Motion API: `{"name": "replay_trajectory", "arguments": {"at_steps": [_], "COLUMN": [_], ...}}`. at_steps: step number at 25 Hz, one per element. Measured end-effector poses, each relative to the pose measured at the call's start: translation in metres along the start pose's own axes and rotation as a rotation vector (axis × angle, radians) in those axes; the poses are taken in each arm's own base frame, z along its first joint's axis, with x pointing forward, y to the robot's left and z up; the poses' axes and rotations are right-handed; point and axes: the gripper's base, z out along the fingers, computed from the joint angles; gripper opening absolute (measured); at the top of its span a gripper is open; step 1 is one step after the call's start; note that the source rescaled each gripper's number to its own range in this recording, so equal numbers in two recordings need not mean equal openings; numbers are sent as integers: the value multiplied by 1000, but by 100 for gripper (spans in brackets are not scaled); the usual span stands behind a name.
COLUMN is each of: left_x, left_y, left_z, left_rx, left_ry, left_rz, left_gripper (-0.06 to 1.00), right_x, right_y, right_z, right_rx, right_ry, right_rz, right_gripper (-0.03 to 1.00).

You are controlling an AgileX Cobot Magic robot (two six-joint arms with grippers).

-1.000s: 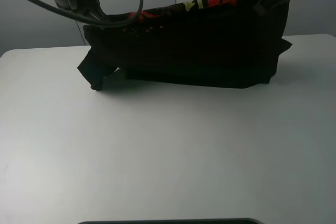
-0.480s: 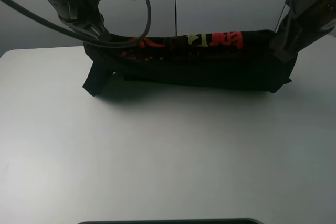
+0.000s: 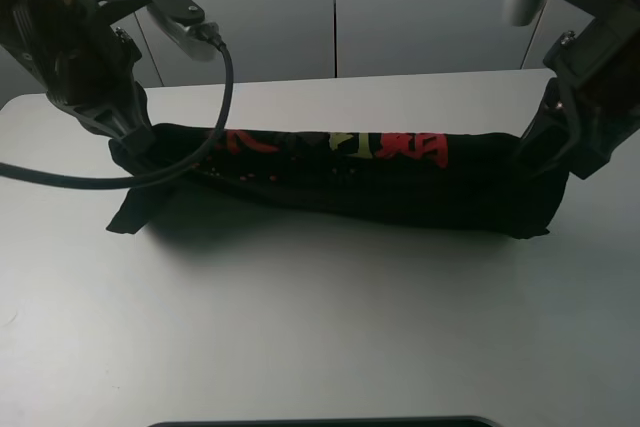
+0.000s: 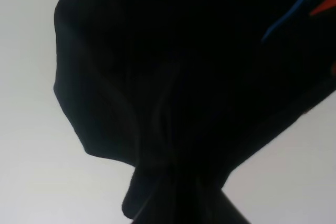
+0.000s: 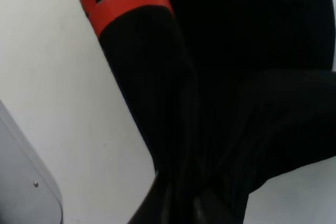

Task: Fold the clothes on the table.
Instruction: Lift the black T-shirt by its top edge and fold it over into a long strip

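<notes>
Table [image 3: 320, 327], white and wide, bore the black T-shirt [image 3: 400, 192], stretched as a long doubled band across its far half. Left gripper [image 3: 125, 142] was clamped tight on one end, right gripper [image 3: 545, 147] on the other.

Strung between left gripper [image 3: 128, 144] and right gripper [image 3: 545, 152], pinched at both ends: black T-shirt [image 3: 350, 182], barring the line from jaws to jaws. Looping just beside the left jaws: black cable [image 3: 230, 97]. On the camera side of both jaws: wide bare table [image 3: 320, 317], passable. Behind the jaws: narrow table strip, then grey wall [image 3: 400, 7].
</notes>
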Motion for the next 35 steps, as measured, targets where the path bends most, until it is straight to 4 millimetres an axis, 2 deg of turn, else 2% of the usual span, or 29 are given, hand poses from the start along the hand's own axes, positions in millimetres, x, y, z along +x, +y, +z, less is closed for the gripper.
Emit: {"name": "replay_trajectory", "arguments": {"at_steps": [9,13,18,28,35], "left_x": [31,37,32,15,1], "left_y": [-19,-22,-20,-8,-4], "left_z": [14,22,25,25,63], "left_rx": [79,88,58,-67,-72], "left_ry": [49,58,-18,-203,-202], "left_rz": [-31,-36,-61,-113,-141], "left_gripper": [0,0,0,0,0], "right_x": [3,16,25,12,3], "right_y": [8,14,13,-9,-32], "right_z": [1,17,35,41,71], "right_rx": [-82,-135,-102,111,159], "right_ry": [27,70,57,-98,-98], "right_rz": [13,42,77,125,203], "right_gripper": [0,0,0,0,0]}}
